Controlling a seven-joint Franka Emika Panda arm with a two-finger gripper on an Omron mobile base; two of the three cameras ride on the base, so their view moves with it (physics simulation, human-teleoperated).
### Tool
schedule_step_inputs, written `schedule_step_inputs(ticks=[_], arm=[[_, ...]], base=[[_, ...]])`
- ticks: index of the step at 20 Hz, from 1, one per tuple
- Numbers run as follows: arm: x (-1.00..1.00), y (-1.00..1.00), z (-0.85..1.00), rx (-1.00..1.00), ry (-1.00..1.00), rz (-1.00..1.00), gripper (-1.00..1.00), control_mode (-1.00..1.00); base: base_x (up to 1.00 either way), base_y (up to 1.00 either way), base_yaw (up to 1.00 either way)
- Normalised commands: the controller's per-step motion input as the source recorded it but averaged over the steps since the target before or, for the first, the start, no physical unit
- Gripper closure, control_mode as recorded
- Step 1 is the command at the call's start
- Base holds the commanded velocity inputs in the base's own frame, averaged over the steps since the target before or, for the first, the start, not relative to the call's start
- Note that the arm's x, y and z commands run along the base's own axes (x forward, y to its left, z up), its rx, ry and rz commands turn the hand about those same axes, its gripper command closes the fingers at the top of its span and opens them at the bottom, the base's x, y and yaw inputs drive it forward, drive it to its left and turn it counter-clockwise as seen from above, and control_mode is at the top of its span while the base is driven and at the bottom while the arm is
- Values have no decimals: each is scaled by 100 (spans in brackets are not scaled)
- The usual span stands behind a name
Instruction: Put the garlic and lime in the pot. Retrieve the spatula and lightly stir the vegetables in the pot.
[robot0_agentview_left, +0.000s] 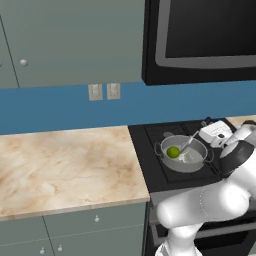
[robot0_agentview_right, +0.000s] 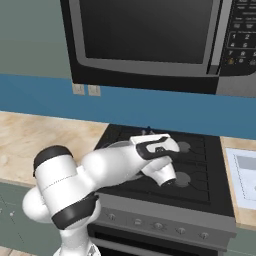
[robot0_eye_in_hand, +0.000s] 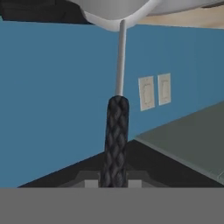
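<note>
Here the hand (robot0_agentview_left: 206, 131) grips the spatula (robot0_eye_in_hand: 116, 131); its head lies hidden in the pot (robot0_agentview_left: 183, 153) beside the lime (robot0_agentview_left: 173, 152).

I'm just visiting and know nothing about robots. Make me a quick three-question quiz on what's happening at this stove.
1. True or false: the lime lies inside the pot.
2. What is the gripper shut on?
A. the spatula
B. a pot handle
C. nothing
3. Fill in: the pot stands on the ____.

Key:
1. true
2. A
3. stove
</note>
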Motion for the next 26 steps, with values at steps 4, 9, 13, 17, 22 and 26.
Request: schedule_step_inputs(ticks=[4,9,13,17,22,26], arm=[[0,28,0,0,6,-6,100,-100],[0,34,0,0,8,-5,100,-100],[0,33,6,0,14,-4,100,-100],[0,34,9,0,16,-1,100,-100],[-4,28,4,3,22,0,100,-100],[-3,5,0,0,13,0,100,-100]], base=[[0,0,0],[0,0,0],[0,0,0],[0,0,0],[0,0,0],[0,0,0]])
